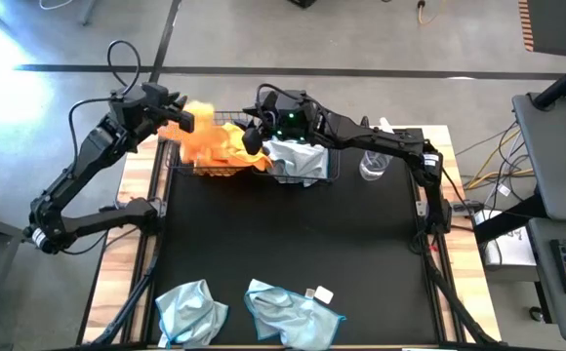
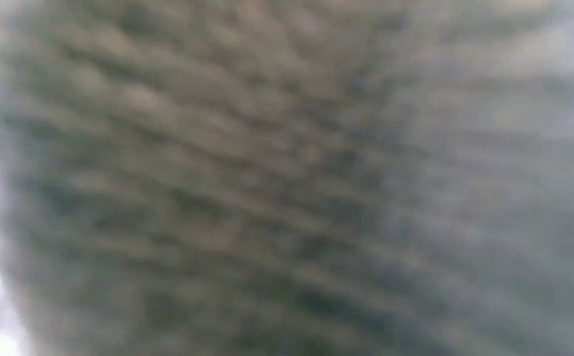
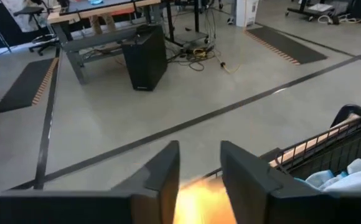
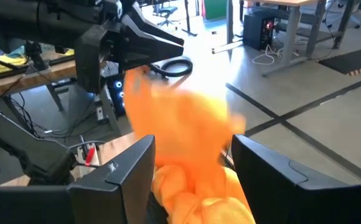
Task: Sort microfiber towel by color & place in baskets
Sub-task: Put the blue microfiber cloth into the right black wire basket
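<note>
With the left pincer [image 1: 181, 119] spread, the falling bright orange microfiber cloth [image 1: 197, 117] could be snagged on the black wire-grid basket's [image 1: 181, 172] far-left rim.

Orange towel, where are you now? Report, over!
Left hand open, orange towel dropping over left basket. Right hand open beside it. Two blue towels waiting.

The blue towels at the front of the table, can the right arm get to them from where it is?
Probably yes. Both blue towels lie uncovered on the black mat, nothing on top. The right tool is open and empty over the baskets, so it must swing across bare mat first.
</note>
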Motion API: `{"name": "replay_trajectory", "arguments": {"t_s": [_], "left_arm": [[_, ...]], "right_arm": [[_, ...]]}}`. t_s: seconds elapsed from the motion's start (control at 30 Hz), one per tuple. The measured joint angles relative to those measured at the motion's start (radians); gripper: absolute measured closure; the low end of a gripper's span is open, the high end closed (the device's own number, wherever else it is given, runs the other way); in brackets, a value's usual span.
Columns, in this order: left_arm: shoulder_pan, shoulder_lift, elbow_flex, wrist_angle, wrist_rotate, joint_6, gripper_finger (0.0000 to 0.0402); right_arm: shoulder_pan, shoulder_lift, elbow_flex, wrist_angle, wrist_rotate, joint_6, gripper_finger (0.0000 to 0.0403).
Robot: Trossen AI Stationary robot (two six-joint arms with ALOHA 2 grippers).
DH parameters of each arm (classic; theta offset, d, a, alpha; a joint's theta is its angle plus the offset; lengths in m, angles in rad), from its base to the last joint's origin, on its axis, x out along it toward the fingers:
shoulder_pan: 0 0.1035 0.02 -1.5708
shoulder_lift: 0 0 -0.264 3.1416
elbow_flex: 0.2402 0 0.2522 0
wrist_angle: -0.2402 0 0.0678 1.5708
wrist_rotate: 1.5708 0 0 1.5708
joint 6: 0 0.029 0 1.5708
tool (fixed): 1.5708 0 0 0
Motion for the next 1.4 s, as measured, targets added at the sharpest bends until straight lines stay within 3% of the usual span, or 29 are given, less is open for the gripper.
{"name": "replay_trajectory", "arguments": {"t_s": [0.27, 0.33, 0.5, 0.6, 1.0, 1.13, 1.4], "left_arm": [[0.0, 0.012, 0.0, -0.016, 0.013, -0.009, 0.0246], [0.001, 0.004, 0.0, -0.036, 0.096, -0.022, 0.0245], [0.0, -0.051, 0.003, -0.043, 0.416, -0.077, 0.0244], [0.0, -0.087, 0.031, -0.067, 0.514, -0.125, 0.0244], [-0.011, -0.161, 0.232, -0.319, 0.634, -0.223, 0.0244], [-0.011, -0.185, 0.24, -0.336, 0.708, -0.279, 0.0244], [-0.011, -0.241, 0.215, -0.397, 0.739, -0.354, 0.0244]], "right_arm": [[0.0, 0.0, 0.0, -0.008, 0.0, 0.0, 0.0195], [0.001, -0.001, 0.0, -0.029, -0.001, 0.0, 0.0195], [0.008, -0.008, 0.0, -0.103, -0.006, 0.0, 0.0195], [0.016, -0.023, 0.0, -0.144, -0.008, 0.0, 0.0195], [0.066, -0.133, 0.0, -0.366, -0.009, 0.094, 0.0195], [0.096, -0.142, 0.001, -0.412, -0.009, 0.15, 0.0195], [0.181, -0.145, 0.0, -0.543, -0.009, 0.191, 0.0195]]}}
